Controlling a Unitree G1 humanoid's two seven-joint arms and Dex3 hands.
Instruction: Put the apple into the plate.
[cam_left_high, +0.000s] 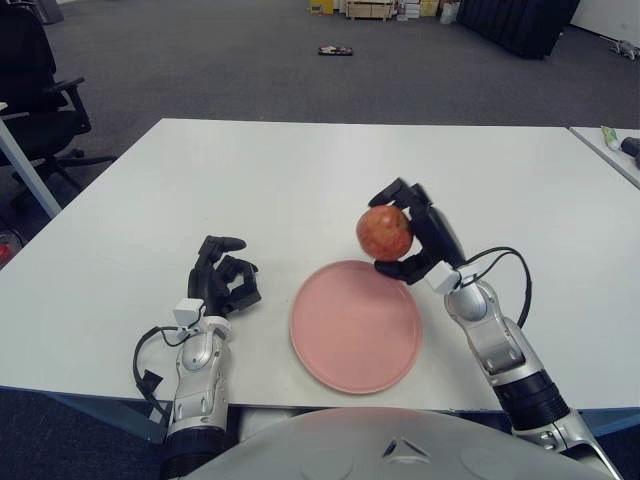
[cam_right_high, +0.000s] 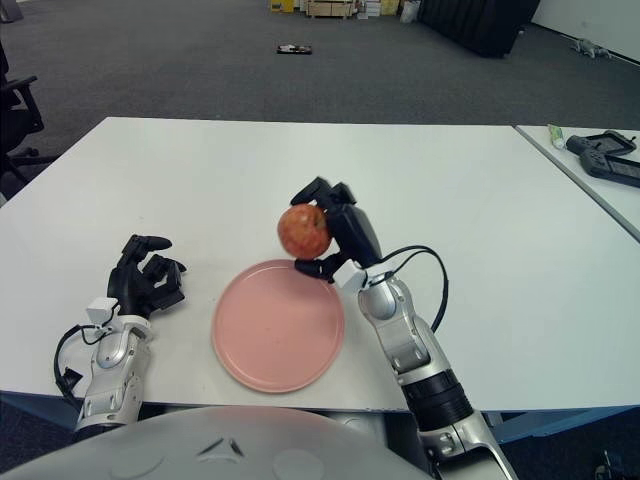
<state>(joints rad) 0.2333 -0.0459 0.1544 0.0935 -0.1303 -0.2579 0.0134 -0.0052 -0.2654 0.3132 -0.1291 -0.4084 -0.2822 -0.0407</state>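
Right robot hand (cam_left_high: 415, 235) up off the white surface (cam_left_high: 300, 180), black fingers (cam_left_high: 400, 268) clamped around the red apple (cam_left_high: 384, 231). Apple held in the air, clear of the surface, showing right at the far right rim of the pink plate (cam_left_high: 355, 325). 1 finger curled under the fruit, others wrapped over its top and back side. Silver forearm running back toward the near right corner, black cable looping beside the wrist.

Plate flat on the surface, close to the near edge, nothing on it.

Left robot hand (cam_left_high: 222, 285) showing well to the left of the plate, fingers loosely curled, gripping nothing. Cannot tell whether touching the surface.

Further off: black office chair (cam_left_high: 35, 95) on the grey carpet (cam_left_high: 250, 60) at far left. At far right, edge of a second table (cam_right_high: 590, 170) with a dark device (cam_right_high: 605, 152) and a small tube (cam_right_high: 556, 136) on top. Small dark object (cam_left_high: 333, 50) lying on the floor in the distance.
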